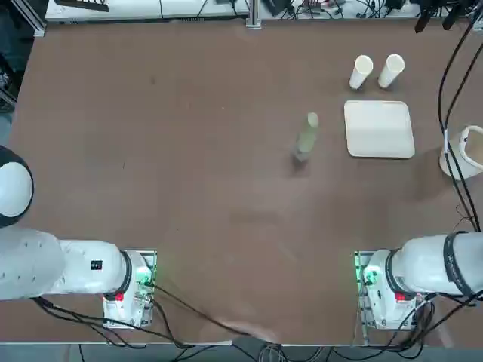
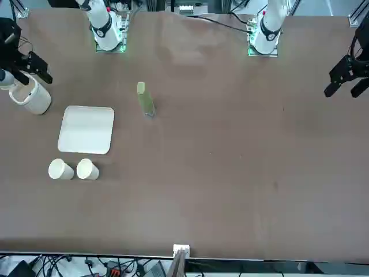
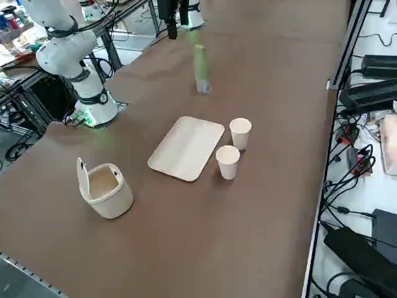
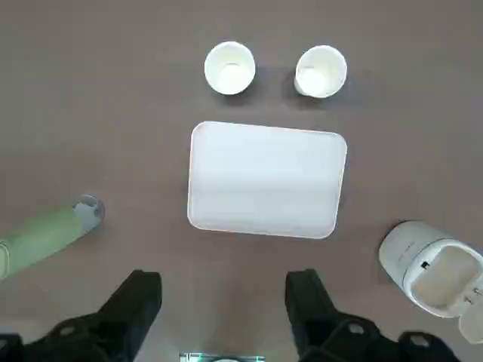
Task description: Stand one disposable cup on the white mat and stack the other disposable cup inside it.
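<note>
Two smooth paper cups stand upright just beyond the flat, round-cornered white mat; the right gripper hangs above, spread wide and empty.

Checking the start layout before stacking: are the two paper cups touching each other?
Apart. The right wrist view shows bare table between one cup and the other cup; the top view shows it too.
</note>
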Controlling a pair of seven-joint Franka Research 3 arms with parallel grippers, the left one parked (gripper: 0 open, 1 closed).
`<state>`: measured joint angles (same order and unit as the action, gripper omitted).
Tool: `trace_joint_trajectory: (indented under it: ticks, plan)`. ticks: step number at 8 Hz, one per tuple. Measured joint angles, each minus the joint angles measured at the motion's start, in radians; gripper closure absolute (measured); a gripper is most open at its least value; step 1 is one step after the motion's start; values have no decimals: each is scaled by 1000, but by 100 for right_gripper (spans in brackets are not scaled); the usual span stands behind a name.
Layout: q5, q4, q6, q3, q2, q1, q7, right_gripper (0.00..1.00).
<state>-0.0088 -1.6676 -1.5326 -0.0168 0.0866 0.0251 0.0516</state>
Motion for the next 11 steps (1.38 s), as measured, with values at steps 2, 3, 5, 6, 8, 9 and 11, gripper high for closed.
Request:
trace_joint_trajectory:
  ticks: [2,3,5,6,8,9,11]
  plan:
    - [0,0,-2,0,-2,0,-6,0]
    - [2,1,-14,0,-13,0,-11,0]
    - [4,12,-80,-1,-78,-1,-12,0]
    - [5,15,-135,-1,-134,-1,-13,0]
    - [4,19,-311,-2,-264,-5,-13,0]
    - [-4,22,-381,-2,-328,-16,-13,0]
    - [-8,30,-491,-2,-433,-36,-15,0]
